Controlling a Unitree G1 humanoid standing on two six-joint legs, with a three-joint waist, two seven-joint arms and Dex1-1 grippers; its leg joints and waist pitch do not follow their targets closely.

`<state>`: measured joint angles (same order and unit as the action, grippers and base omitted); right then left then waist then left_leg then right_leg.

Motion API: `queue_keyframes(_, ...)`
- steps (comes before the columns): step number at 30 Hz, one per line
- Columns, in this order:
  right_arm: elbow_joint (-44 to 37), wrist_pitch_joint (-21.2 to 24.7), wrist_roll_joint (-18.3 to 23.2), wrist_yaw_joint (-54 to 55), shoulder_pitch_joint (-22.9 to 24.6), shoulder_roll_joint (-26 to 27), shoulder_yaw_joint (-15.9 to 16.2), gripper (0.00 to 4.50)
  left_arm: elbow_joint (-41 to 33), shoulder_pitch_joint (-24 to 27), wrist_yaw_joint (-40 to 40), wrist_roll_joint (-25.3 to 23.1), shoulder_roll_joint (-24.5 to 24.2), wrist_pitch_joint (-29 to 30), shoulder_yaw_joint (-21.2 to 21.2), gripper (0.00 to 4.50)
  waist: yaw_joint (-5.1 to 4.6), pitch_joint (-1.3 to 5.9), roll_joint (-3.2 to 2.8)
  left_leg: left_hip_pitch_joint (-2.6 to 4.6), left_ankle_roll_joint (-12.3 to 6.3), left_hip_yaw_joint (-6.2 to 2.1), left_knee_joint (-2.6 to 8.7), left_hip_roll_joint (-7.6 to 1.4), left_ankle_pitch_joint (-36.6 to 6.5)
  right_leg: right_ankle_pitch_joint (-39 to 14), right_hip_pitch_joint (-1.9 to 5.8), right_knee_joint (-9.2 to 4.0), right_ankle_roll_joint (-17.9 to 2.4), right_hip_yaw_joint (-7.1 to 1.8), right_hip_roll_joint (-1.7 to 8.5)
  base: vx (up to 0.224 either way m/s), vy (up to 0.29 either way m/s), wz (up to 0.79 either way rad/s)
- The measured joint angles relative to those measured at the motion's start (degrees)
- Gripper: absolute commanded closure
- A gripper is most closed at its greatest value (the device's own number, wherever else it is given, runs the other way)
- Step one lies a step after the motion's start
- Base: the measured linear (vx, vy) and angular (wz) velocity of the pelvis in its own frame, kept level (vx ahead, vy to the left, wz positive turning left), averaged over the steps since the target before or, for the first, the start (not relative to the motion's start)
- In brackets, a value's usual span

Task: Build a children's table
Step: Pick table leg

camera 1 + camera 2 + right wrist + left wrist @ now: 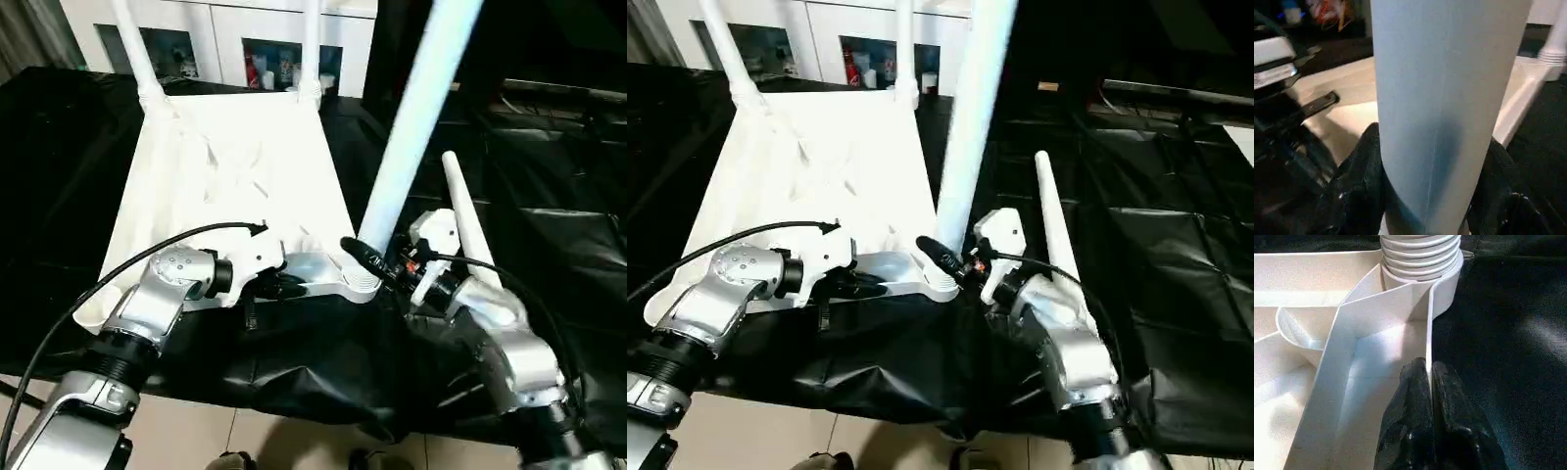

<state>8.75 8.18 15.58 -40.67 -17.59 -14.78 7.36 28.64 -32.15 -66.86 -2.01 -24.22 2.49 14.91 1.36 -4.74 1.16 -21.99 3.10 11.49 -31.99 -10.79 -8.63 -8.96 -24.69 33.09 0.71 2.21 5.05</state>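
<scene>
- Left gripper: fingers pinched on the near rim of the tabletop, one finger inside the rim, one outside; seen close in the left wrist view.
- Right gripper: black fingers closed around the near-right leg just above its flared end; in the right wrist view, a finger on either side of the tube.
- Near-right leg: planted in the near-right corner socket, leaning up and to the right, out past the top of the head views.
- Loose leg: lying on the black sheet just right of the right gripper, apart from the tabletop.
- Tabletop: upside down on the black sheet, ribs up, near edge at the grippers.
- Far-left leg and far-right leg: standing in the two far corner sockets, roughly upright.
- White cabinet: beyond the tabletop, small items behind its glass.
</scene>
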Motion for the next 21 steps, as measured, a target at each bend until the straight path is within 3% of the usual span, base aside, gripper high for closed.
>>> queue_keyframes(9, 2.9, 2.9, 1.8, -10.5, -3.5, -4.1, 1.0, 2.66, -0.4, 0.0, -3.3, 0.7, -1.4, -0.1, 1.0, 4.50, 0.40, 0.42, 0.64, 0.03, 0.16, -0.01, 0.19, -0.08, -0.1, 0.1, 0.00, 0.00, -0.1, 0.07, -0.07, 0.000, 0.000, 0.00)
queue_keyframes(21, 8.1, 3.2, 4.5, -24.6, -7.5, -8.6, 2.7, 2.66, -0.4, -0.8, -9.3, 1.3, -3.3, -0.4, 2.7, 4.50, 0.61, 0.45, 0.81, 0.01, 0.16, -0.02, 0.17, -0.10, -0.2, 0.1, 0.08, -0.02, -0.3, 0.08, -0.08, 0.000, 0.000, 0.00)
